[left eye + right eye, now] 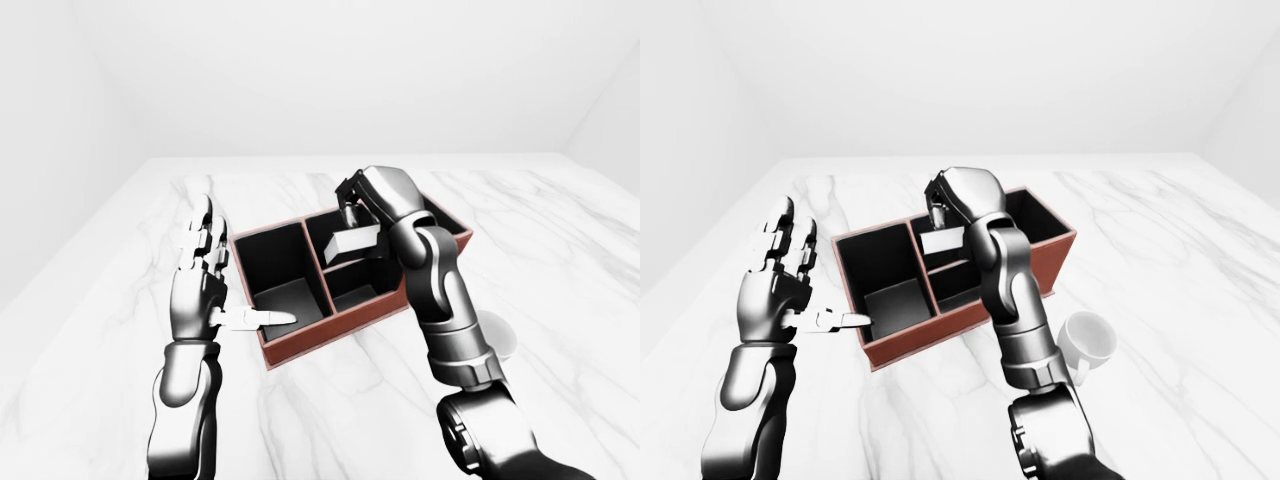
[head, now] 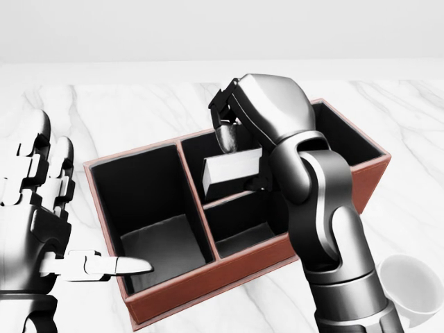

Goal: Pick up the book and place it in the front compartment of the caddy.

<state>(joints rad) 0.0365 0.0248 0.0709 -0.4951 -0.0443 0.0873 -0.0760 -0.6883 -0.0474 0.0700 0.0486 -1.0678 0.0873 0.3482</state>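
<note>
While unlabelled, book point(image 2: 233, 173) in right hand point(image 2: 232, 128) above caddy point(image 2: 166, 295).

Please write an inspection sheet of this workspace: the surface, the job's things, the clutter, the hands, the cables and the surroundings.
Surface: white marble table.
Job's things: white book, tilted, held over the middle of the red-brown caddy, above the divider between two compartments; not set down.
Clutter: white mug right of the caddy.
Hands: right hand grips the book from above; left hand open, one finger pointing into the large left compartment.
Cables: nothing seen.
Surroundings: plain white walls.
</note>
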